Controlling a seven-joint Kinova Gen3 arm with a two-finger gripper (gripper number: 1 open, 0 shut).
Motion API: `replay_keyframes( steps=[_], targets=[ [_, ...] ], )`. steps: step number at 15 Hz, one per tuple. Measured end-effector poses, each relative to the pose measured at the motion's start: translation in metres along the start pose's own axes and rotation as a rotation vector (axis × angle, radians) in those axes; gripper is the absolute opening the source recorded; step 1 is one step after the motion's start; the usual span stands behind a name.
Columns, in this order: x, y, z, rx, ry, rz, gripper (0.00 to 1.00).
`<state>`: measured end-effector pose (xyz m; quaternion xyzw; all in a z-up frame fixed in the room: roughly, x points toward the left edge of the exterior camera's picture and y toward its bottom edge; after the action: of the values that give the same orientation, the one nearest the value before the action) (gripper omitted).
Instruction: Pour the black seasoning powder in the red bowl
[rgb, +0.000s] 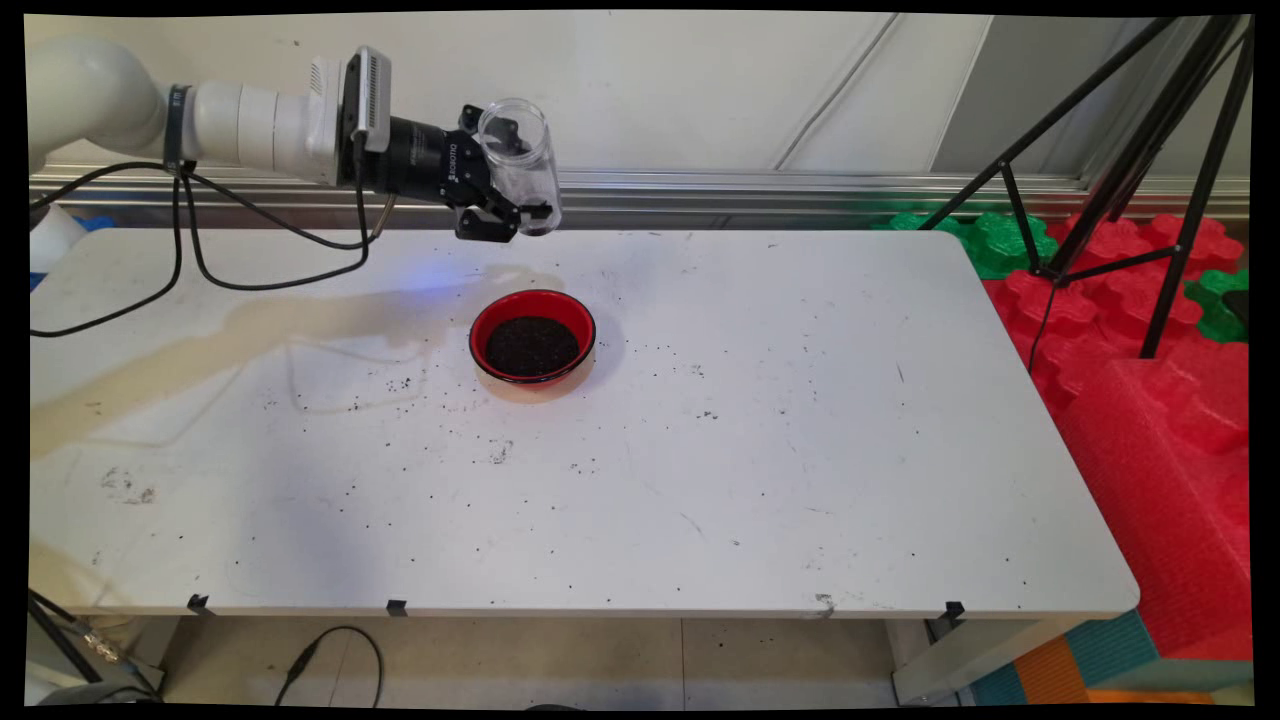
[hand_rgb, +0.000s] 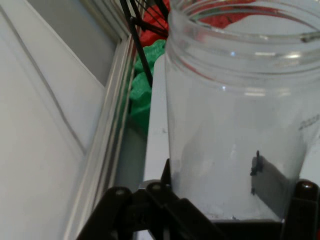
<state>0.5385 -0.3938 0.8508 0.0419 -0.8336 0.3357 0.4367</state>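
We see our black two-finger end effector (rgb: 520, 192) clamped around a clear, wide-mouthed plastic jar (rgb: 518, 160), held in the air above the far part of the white tabletop (rgb: 800, 450). The jar stands nearly upright with its mouth up, tilted a little, and looks almost empty; in the hand view the jar (hand_rgb: 235, 125) fills the space between the fingers (hand_rgb: 305, 200). Below it and slightly nearer the camera, a round red bowl (rgb: 533, 337) filled with dark grains (rgb: 531, 346) rests on the tabletop, apart from the jar. Loose dark specks lie scattered around the bowl. Right of the tabletop stand red and green foam blocks (rgb: 1150, 400) and a black tripod (rgb: 1140, 170).
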Motion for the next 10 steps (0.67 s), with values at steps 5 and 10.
replay_keyframes(
  steps=[5, 10],
  targets=[
    [0.007, -0.001, -0.002, -0.027, 0.021, -0.150, 0.00],
    [0.016, 0.001, -0.002, -0.067, 0.046, -0.268, 0.00]
  ],
)
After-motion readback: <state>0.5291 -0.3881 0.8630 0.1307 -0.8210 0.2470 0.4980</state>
